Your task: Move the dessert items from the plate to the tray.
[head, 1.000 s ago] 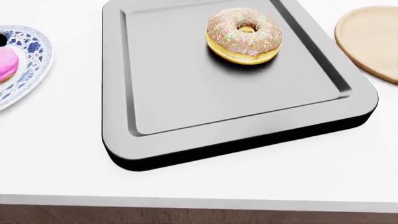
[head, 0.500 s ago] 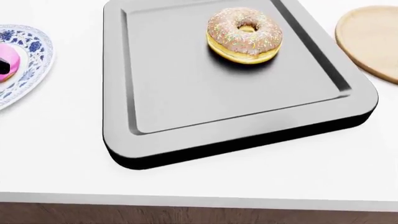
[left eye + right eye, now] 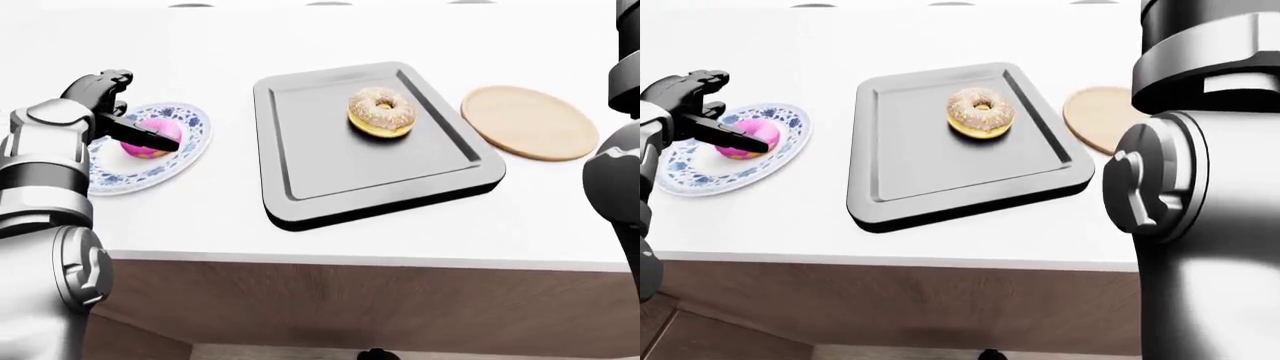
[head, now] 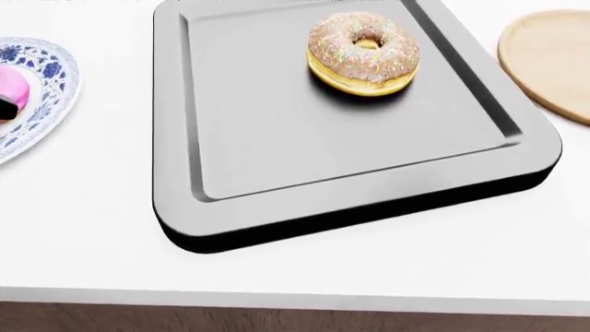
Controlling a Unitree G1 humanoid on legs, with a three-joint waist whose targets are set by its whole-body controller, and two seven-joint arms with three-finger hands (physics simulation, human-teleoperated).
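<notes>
1. 1 sprinkled donut (image 3: 381, 112) already lies on the tray (image 3: 300, 202).
2. The pink dessert (image 3: 152, 138) sits on the plate (image 3: 190, 154); the left hand (image 3: 105, 112) reaches over it, fingers (image 3: 140, 135) spread, not gripping.
3. Next: close, lift, carry rightward.
4. Right hand unseen.

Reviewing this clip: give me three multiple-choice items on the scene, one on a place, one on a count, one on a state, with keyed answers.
1. Where is the sprinkled donut?
A. on the grey tray
B. on the patterned plate
C. on the wooden board

2. How many desserts are on the plate?
A. none
B. one
C. three

3. What is the left hand doing?
A. resting on the tray
B. fingers at the pink dessert, which sits on the plate
C. carrying the pink dessert above the tray

Answers: 1 A, it lies inside the tray's rim. 2 B, only the pink dessert. 3 B, dark fingers cross it.
</notes>
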